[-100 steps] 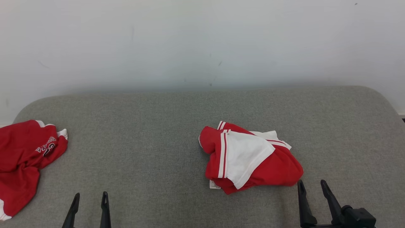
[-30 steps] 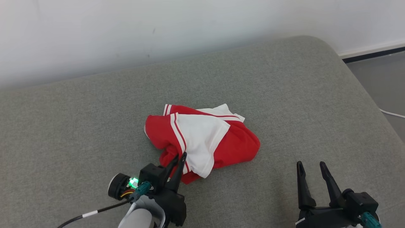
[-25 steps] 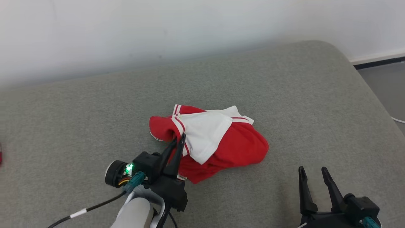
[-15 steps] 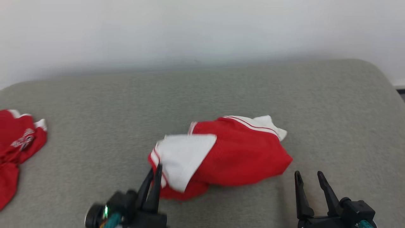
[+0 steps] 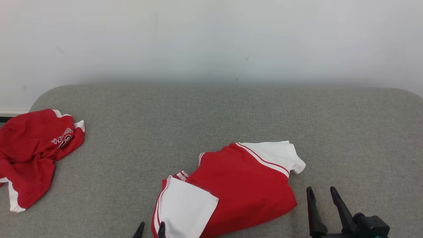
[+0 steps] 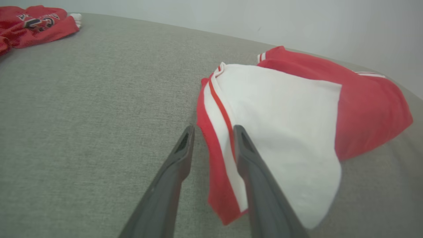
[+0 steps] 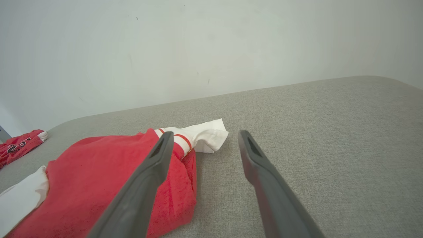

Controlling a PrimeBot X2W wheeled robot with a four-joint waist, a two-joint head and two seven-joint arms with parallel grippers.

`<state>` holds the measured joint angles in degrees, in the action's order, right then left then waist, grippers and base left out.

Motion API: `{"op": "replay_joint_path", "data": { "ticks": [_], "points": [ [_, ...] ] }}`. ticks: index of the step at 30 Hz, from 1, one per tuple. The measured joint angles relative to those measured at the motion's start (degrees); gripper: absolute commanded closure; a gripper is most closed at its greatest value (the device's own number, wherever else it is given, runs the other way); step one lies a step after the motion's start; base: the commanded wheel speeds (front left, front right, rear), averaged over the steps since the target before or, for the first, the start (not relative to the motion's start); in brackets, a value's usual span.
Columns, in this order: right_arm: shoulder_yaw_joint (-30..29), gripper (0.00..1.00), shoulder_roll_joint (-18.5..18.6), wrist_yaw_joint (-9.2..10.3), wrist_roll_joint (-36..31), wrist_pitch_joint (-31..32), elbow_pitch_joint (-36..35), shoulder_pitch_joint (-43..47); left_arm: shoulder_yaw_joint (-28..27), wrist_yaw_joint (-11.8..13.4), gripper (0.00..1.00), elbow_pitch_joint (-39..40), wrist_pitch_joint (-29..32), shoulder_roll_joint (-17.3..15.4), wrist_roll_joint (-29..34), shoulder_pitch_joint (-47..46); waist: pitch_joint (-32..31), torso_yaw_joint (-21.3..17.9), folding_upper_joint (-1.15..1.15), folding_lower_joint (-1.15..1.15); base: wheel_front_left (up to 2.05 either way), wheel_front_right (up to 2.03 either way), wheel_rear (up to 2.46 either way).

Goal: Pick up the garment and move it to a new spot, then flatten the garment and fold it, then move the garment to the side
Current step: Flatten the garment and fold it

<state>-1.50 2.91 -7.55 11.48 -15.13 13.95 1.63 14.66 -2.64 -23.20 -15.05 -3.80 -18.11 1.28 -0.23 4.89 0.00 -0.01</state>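
The white wall (image 5: 211, 39) stood behind a wide grey padded surface (image 5: 211, 112). The red and white garment (image 5: 241, 185) lay crumpled on the near middle part of it, well apart from a second red garment (image 5: 29, 158) at the far left. The right tool (image 5: 320, 189) was spread, just beside the garment's right edge. The left tool (image 5: 151, 226) was a little spread, with the striped hem between its tips.
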Motion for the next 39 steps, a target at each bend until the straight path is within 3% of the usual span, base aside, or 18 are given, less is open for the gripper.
{"op": "replay_joint_path", "data": {
  "ticks": [7,12,20,33,34,35,36,39],
  "points": [
    [0.5,0.00,0.0,0.00,0.0,0.0,-0.2,0.2,-2.1,0.8,0.00,8.2,0.0,0.2,4.8,-1.3,-0.5,0.1,0.00,0.00,0.00,0.00,0.00],
    [1.4,0.00,0.0,0.00,0.3,0.0,0.0,0.1,1.9,-0.9,0.00,9.0,0.0,0.5,7.7,-2.1,-0.4,-1.0,0.00,0.00,0.00,0.00,0.00],
    [1.4,0.00,0.0,0.00,0.4,0.0,0.2,-0.6,7.5,-1.7,0.00,3.0,0.0,0.8,8.5,-7.0,0.3,-4.4,0.00,0.00,0.00,0.00,0.00],
    [0.3,0.00,0.0,0.00,0.3,0.0,-0.5,-1.7,9.1,2.5,0.00,-7.4,0.0,0.9,7.0,-11.8,3.5,-10.5,0.00,0.01,0.00,0.00,0.00],
    [0.3,0.00,0.0,0.00,0.4,0.0,-0.5,-1.7,9.2,2.5,0.35,-7.8,0.0,0.9,6.7,-12.0,3.8,-10.6,0.00,0.01,0.00,0.00,0.00],
    [0.2,0.00,0.0,0.00,0.4,0.0,-0.5,-1.8,9.0,2.6,0.59,-7.8,0.0,0.9,5.9,-12.0,4.0,-10.8,0.00,0.02,0.00,0.00,0.00],
    [0.2,0.00,0.0,0.00,0.4,0.0,-0.5,-1.8,9.0,2.6,1.00,-7.8,0.0,0.9,5.9,-12.0,4.0,-10.8,0.00,0.02,0.00,0.00,0.00],
    [0.2,0.00,0.0,0.00,0.6,0.0,-0.6,-1.9,8.6,2.6,1.00,-6.8,0.0,0.9,4.0,-12.3,4.2,-10.7,0.00,0.02,0.00,0.00,0.00]
  ]
}}
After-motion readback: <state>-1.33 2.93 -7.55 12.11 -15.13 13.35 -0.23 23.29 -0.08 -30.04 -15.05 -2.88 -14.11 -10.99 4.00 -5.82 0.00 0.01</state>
